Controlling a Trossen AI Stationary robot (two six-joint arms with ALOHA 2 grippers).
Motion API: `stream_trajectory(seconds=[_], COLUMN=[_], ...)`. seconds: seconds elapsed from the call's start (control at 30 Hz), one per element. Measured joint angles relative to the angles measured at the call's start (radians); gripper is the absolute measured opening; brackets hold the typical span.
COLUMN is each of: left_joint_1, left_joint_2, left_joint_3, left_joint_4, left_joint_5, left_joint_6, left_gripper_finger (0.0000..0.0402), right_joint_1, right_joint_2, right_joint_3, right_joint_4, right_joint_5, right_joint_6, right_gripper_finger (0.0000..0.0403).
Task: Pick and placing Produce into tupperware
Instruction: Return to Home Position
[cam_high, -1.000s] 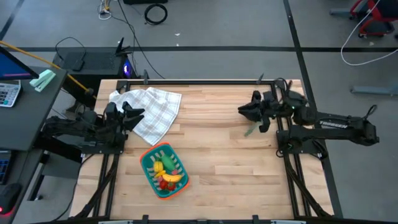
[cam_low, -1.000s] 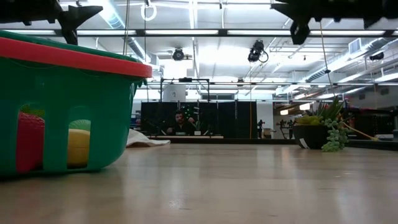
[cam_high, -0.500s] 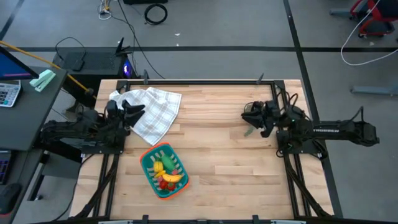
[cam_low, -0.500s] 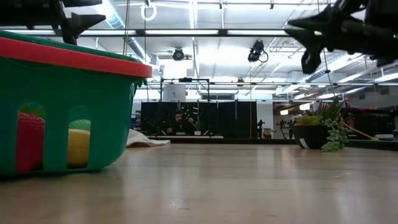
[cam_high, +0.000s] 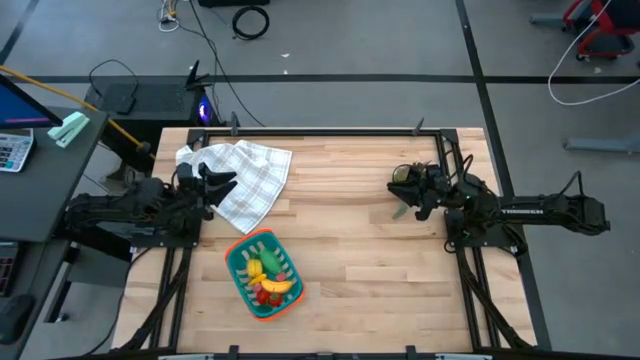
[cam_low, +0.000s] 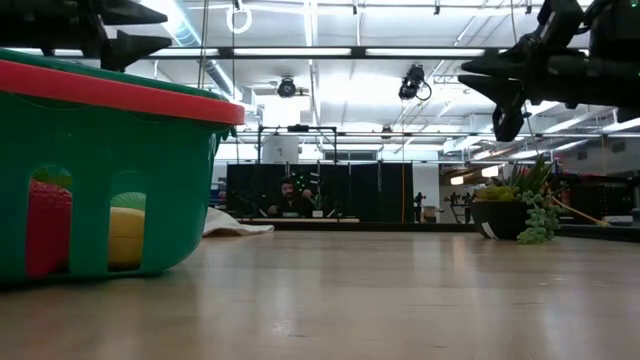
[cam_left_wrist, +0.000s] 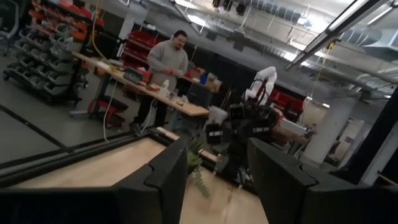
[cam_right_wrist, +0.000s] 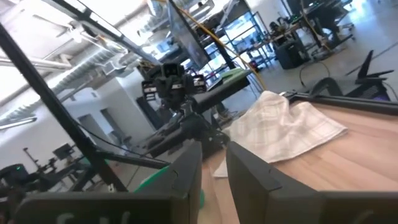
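The teal tupperware (cam_high: 236, 251) with an orange rim stands on the table's near-left part and fills the left of the low view (cam_low: 150, 140). Inside it lie a yellow banana (cam_high: 280, 287), a yellow lemon (cam_high: 254, 268), a green vegetable (cam_high: 270, 258) and red pieces (cam_high: 265, 296). Through the wall's holes a red piece (cam_low: 45, 225) and a yellow one (cam_low: 125, 235) show. My left gripper (cam_high: 218, 182) hovers open over the checked cloth's edge, at the table's left. My right gripper (cam_high: 394, 183) hangs open above the table's right part, holding nothing.
A white checked cloth (cam_high: 250, 175) lies crumpled at the far left of the table. A small green potted plant (cam_high: 402, 211) stands just below the right gripper and shows at the right of the low view (cam_low: 520, 205). Bare wood lies in the middle. A person stands beyond the table (cam_left_wrist: 166, 62).
My right arm has barely moved sideways, and its gripper has come down lower over the table near the plant. The produce and the tupperware have stayed where they were.
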Motion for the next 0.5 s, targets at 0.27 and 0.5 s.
stream_trajectory(seconds=[0.27, 0.5], left_joint_1=[0.0, 0.0], left_joint_2=[0.001, 0.052], left_joint_3=[0.0, -0.002], left_joint_4=[-0.017, -0.041], left_joint_5=[0.0, 0.004], left_joint_6=[-0.009, 0.032], left_gripper_finger=[0.0181, 0.0174], right_joint_1=[0.0, 0.0], right_joint_2=[0.0, 0.0], right_joint_3=[0.006, 0.007], right_joint_4=[-0.002, -0.007], right_joint_5=[0.016, 0.016], right_joint_6=[-0.026, 0.032], right_gripper_finger=[0.0082, 0.0082])
